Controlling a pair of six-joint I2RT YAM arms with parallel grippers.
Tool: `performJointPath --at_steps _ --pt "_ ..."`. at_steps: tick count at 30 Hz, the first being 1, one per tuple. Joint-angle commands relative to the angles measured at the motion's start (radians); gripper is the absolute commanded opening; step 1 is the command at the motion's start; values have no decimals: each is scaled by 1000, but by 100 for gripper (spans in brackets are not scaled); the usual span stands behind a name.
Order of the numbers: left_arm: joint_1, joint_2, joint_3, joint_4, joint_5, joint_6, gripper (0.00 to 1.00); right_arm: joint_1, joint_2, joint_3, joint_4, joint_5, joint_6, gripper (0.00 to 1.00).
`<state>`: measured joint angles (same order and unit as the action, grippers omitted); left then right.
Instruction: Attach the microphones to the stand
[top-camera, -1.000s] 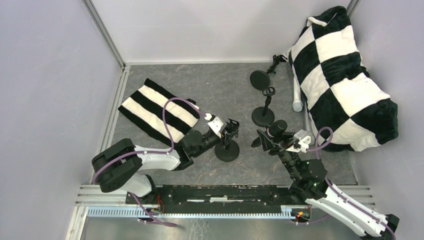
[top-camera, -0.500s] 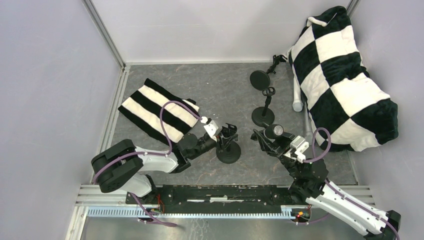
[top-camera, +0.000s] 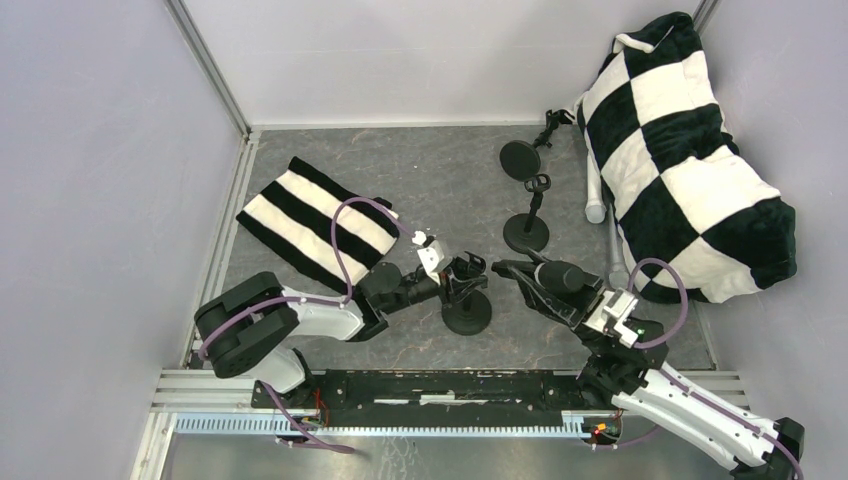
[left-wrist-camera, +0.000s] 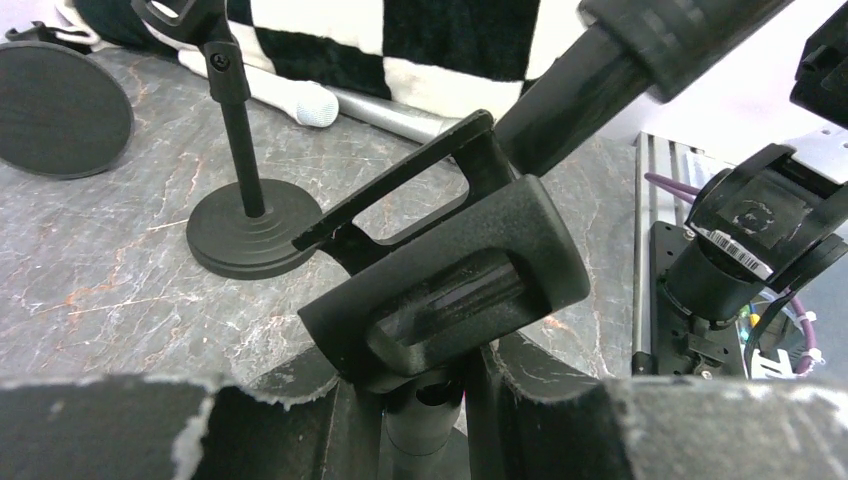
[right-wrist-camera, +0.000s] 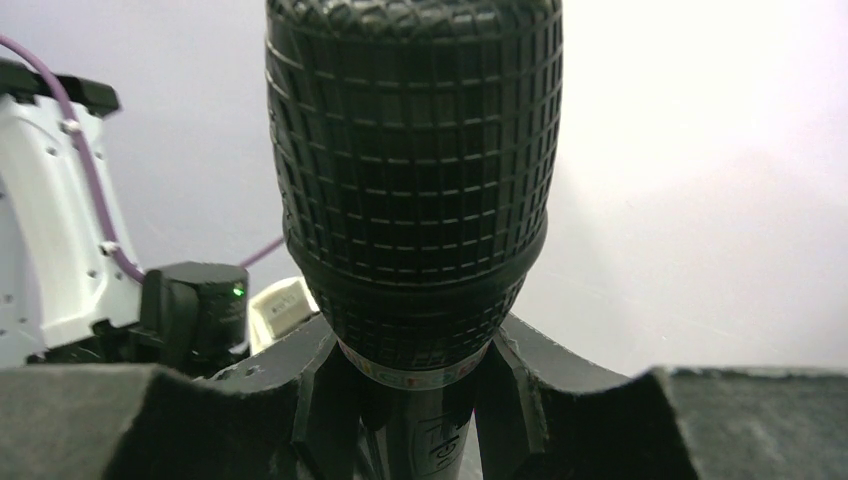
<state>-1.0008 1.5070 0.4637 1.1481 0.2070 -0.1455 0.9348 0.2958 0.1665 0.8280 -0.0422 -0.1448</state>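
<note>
My left gripper (top-camera: 460, 273) is shut on the post (left-wrist-camera: 425, 425) of a black stand (top-camera: 467, 315), just under its clip (left-wrist-camera: 450, 290). My right gripper (top-camera: 562, 290) is shut on the black microphone (top-camera: 548, 273) by its handle, right below the mesh head (right-wrist-camera: 415, 170). The microphone lies tilted, its tail end pointing left at the clip; in the left wrist view its body (left-wrist-camera: 600, 80) comes down behind the clip's upper edge. A white microphone (top-camera: 593, 195) and a silver-grey microphone (top-camera: 612, 250) lie by the pillow.
A second stand (top-camera: 526, 232) is upright just behind the grippers, and a third (top-camera: 520, 160) lies tipped at the back. A large checkered pillow (top-camera: 690, 150) fills the right side. A striped cloth (top-camera: 315, 220) lies at the left.
My right arm has swung the black microphone from head-up to raised and tilted, tail toward the clip. My left gripper has shifted the stand slightly right and nearer.
</note>
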Motion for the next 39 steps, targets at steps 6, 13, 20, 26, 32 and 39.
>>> performJointPath --at_steps 6,13,20,26,32,39 --pt "8 47 17 27 113 -182 2 -1 9 58 148 -134 45 0" --pt "13 66 6 83 130 -210 2 0 41 69 176 -191 62 0" --pt "14 86 0 123 132 -233 2 -1 94 56 220 -183 59 0" --pt "16 105 1 139 133 -253 2 -1 130 44 244 -181 57 0" --pt "18 108 5 125 128 -260 2 0 149 28 261 -166 47 0" --pt "17 104 7 108 126 -251 2 -1 195 30 275 -166 34 0"
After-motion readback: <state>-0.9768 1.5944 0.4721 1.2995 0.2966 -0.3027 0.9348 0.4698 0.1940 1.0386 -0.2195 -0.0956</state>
